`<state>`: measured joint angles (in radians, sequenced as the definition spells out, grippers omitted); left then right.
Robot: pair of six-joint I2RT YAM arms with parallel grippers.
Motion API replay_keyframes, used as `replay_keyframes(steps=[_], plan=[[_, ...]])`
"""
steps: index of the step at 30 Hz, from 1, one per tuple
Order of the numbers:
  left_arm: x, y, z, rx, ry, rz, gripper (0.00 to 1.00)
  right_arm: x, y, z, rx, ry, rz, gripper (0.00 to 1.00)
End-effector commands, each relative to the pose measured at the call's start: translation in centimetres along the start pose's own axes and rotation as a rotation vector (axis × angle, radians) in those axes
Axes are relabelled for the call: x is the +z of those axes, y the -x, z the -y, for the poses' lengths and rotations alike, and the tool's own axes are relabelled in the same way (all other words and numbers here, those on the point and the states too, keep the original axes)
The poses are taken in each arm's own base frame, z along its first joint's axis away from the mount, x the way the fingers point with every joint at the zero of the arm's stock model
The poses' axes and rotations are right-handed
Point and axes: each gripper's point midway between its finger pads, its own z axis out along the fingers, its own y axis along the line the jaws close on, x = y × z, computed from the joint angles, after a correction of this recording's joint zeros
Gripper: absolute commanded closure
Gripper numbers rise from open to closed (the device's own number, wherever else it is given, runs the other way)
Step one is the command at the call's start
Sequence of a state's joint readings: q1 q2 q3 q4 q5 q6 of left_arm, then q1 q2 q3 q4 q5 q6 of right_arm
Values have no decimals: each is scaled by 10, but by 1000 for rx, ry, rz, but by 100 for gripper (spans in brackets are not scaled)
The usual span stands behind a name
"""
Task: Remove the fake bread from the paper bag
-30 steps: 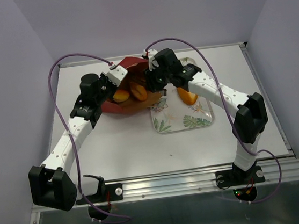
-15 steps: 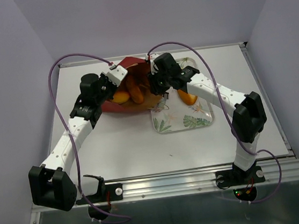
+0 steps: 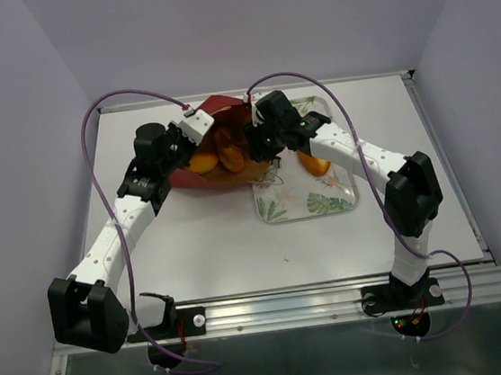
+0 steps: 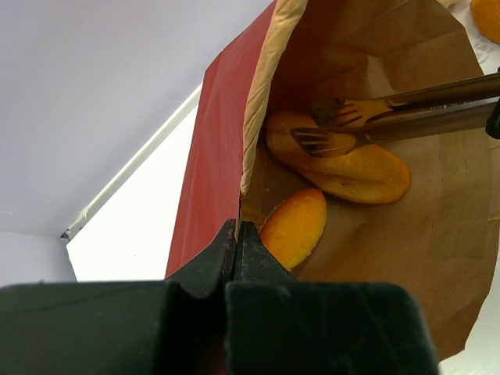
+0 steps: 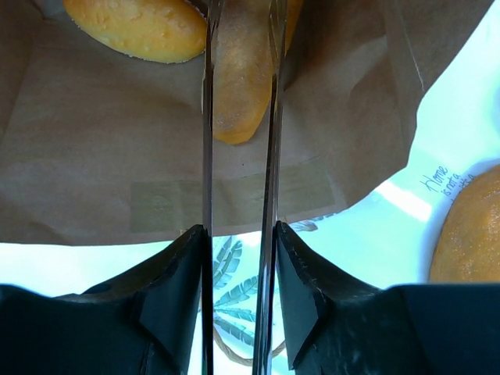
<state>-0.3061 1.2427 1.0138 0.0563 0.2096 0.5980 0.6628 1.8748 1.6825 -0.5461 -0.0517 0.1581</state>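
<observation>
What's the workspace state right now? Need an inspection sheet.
Surface: white table, one small dark speck.
Job's things: paper bag on its side, mouth open; oblong loaf and orange piece inside; another bread piece on the leaf-patterned tray.
Clutter: tray only, beside the bag.
Grippers: left gripper shut on the bag's edge; right gripper at the bag's mouth holding metal tongs, tong tips at the loaf, clamp not confirmed.
Cables: purple cables loop above both arms, no snag seen.
Surroundings: lavender walls, metal rail at near edge.
</observation>
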Motion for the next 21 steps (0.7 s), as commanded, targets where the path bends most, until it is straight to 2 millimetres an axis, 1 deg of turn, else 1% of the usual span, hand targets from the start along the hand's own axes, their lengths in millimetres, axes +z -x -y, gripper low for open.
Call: replay_keyframes(steps=[1, 4, 6, 9, 16, 21], plan=[[-5, 29, -13, 27, 32, 86, 100, -5, 23, -6, 5, -1, 69, 55], [-6, 29, -13, 30, 33, 85, 100, -5, 24, -2, 13, -25, 74, 53], [-5, 29, -13, 32, 33, 83, 100, -6, 27, -3, 9, -25, 80, 52], [-5, 28, -13, 31, 32, 82, 100, -2, 26, -3, 7, -20, 75, 50], [-6, 27, -12, 34, 33, 78, 100, 11, 17, -4, 5, -8, 41, 46], [-6, 26, -12, 36, 33, 75, 100, 17, 13, -2, 1, -14, 28, 46]])
